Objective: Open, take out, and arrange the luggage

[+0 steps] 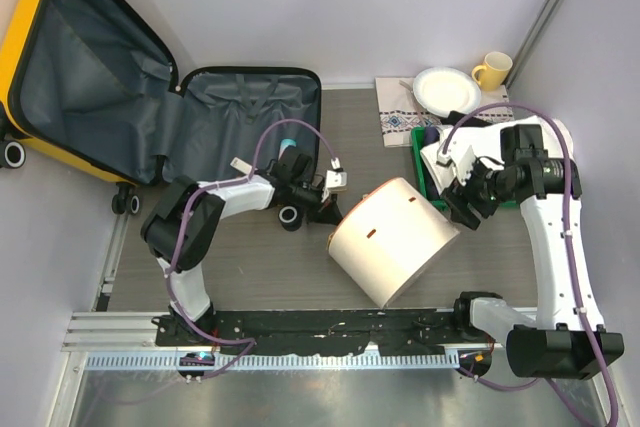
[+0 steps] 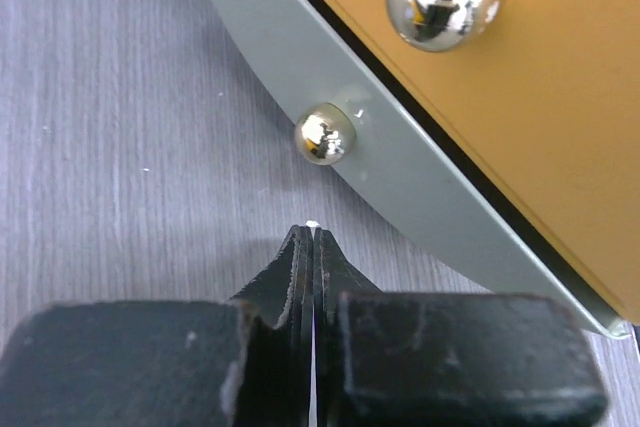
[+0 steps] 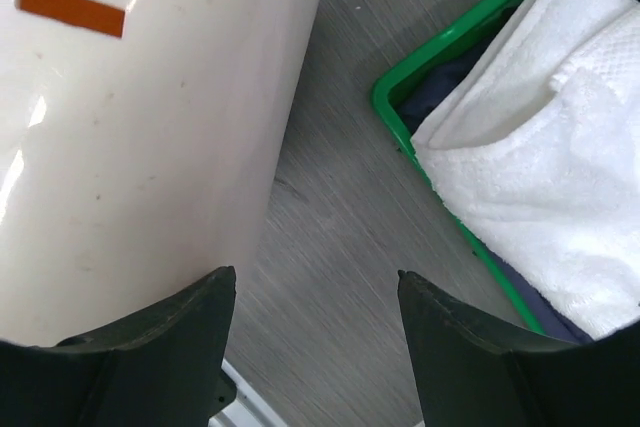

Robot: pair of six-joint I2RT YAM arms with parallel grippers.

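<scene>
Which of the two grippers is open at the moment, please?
The right gripper, between the cream cylinder and the green tray: its jaws stand wide apart, whereas the left gripper is shut on nothing.

The left arm (image 1: 235, 192) folds at the elbow and stretches out to the right, its left gripper (image 2: 313, 235) closed tight with the fingertips meeting, while the right arm (image 1: 560, 237) reaches forward, bends inward at the wrist and carries the right gripper (image 3: 315, 287) with jaws wide apart.
</scene>
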